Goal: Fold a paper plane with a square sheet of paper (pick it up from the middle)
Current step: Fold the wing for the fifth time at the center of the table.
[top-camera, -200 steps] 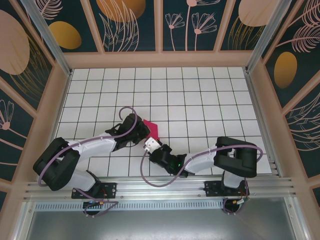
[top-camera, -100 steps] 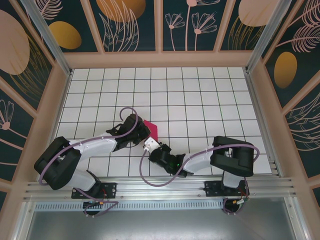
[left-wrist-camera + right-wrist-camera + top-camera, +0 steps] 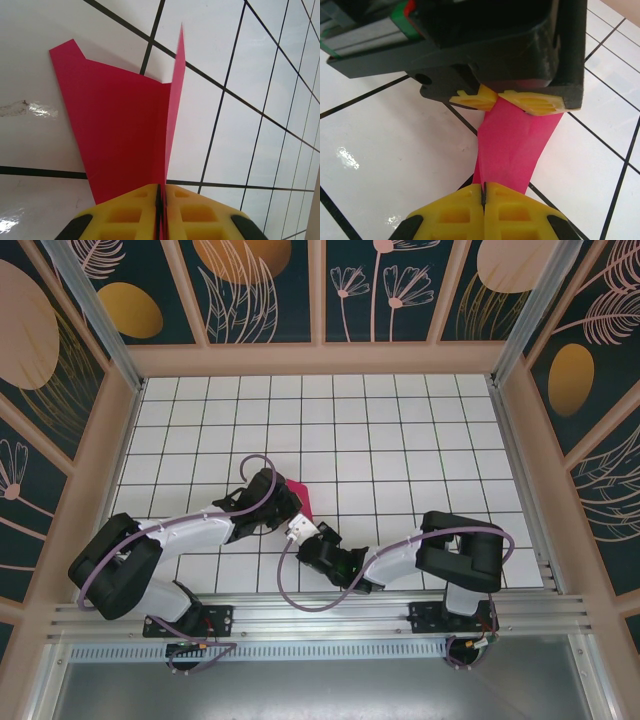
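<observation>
Right tool [image 3: 483, 199]: nearest the arm bases. Its yellow pads are pressed together on the near end of the thin, creased magenta-pink sheet of paper [image 3: 125, 130], so it is gripping it.
Left tool [image 3: 160, 200]: just beyond, at about 10 o'clock from the right tool in the overhead view. Its yellow pads are slightly open around the sheet of paper, along the fold line.
Between the tools: in the right wrist view the two face each other, the left tool at 12 o'clock, with a short span of paper running from one to the other.
Paper, place: just off the middle of the white, black-gridded tiled surface [image 3: 400, 440], toward 7 o'clock, poking out at about 1 o'clock from the left tool.
Paper, shape: not a flat square. It has a central crease, with one flap spread toward 9 o'clock low over the tiles and the other standing on edge toward 12 o'clock. Whether the low flap touches the surface I cannot tell.
Done, as I judge it: the early folds are in and the sheet is doubled along a spine.
Left, as I judge it: no slim dart with a pointed nose shows yet. The wings look unfolded, and the creases need pressing before the finished plane can be set down.
Far side: more bare tiles, then dark teal flower-patterned wall panels [image 3: 260, 290] at 12 o'clock.
</observation>
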Controlling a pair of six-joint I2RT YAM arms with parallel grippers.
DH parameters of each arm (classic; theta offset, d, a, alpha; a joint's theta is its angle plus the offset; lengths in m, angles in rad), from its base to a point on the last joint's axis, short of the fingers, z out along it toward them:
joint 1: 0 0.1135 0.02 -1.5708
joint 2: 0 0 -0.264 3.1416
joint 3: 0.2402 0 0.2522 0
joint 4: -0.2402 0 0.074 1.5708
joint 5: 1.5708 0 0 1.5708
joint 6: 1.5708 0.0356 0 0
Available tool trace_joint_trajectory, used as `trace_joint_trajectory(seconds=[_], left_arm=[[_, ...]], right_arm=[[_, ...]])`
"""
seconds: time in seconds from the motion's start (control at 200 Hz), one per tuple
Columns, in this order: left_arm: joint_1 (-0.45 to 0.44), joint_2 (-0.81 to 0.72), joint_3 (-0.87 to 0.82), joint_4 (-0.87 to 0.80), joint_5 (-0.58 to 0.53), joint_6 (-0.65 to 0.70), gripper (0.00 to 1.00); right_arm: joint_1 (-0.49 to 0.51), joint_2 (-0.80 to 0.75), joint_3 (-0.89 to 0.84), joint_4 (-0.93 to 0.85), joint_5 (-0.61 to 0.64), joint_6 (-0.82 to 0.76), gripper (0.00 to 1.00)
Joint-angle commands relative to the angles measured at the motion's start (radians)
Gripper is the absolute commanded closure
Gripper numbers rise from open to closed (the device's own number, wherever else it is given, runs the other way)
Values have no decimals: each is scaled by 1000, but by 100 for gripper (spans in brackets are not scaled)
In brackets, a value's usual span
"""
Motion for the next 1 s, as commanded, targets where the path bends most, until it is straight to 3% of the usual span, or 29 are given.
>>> trace_joint_trajectory(seconds=[0.0, 0.12, 0.27, 0.41, 0.751, 0.996], left_arm=[[-6, -17, 6, -33, -26, -14, 84], [-6, -34, 3, -38, -40, -8, 82], [-6, -18, 13, -44, -29, 1, 84], [-5, -12, 13, -42, -19, -1, 84], [-7, -10, 16, -45, -12, 4, 84], [-7, -10, 17, -46, -16, 4, 84]], right_arm=[[-8, 7, 10, 22, 28, 41, 100], [-9, 3, 11, 16, 23, 58, 98], [-8, 9, 28, 2, 30, 64, 81], [-10, 13, 35, 17, 32, 53, 73], [-22, 38, 55, 10, 35, 55, 81], [-21, 29, 44, -30, 49, 93, 81]])
